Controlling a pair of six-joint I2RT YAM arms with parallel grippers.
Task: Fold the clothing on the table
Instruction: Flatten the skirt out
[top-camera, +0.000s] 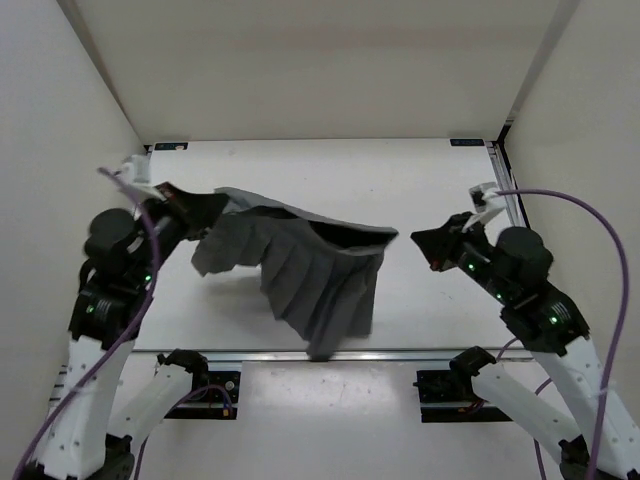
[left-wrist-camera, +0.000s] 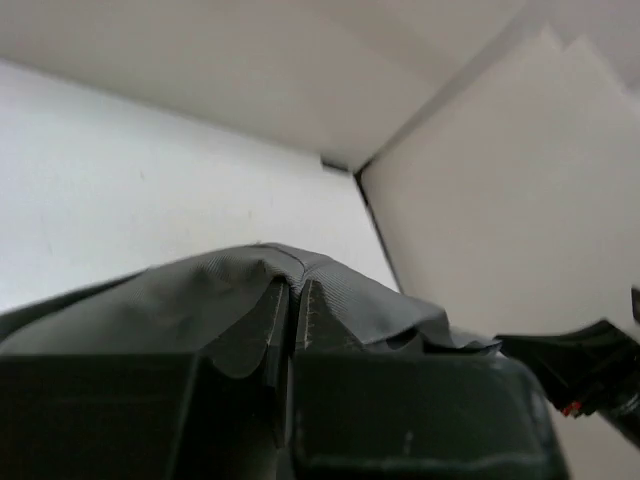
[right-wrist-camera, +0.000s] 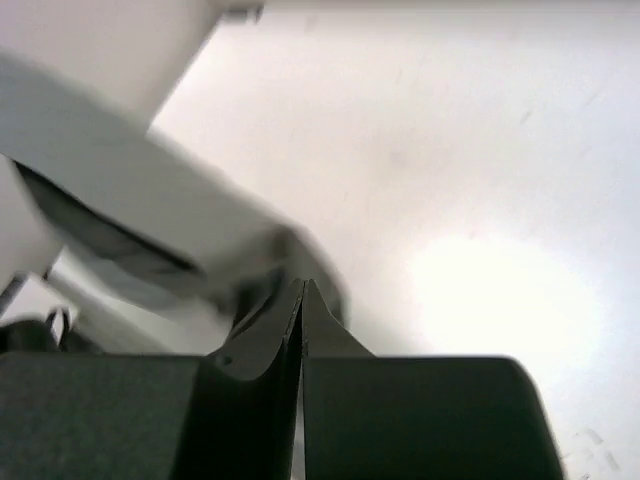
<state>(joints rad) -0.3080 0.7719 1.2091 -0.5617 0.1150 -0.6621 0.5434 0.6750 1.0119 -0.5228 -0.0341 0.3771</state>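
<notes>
The right claw is held shut over the white surface — a blurred grey shape is seen at left.

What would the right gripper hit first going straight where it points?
Probably the clothing: the shut right gripper points at the raised edge facing it. Height is unclear; the wrist view shows a blurred grey shape left of the tips and bare table beyond, so it might pass beside it.
</notes>
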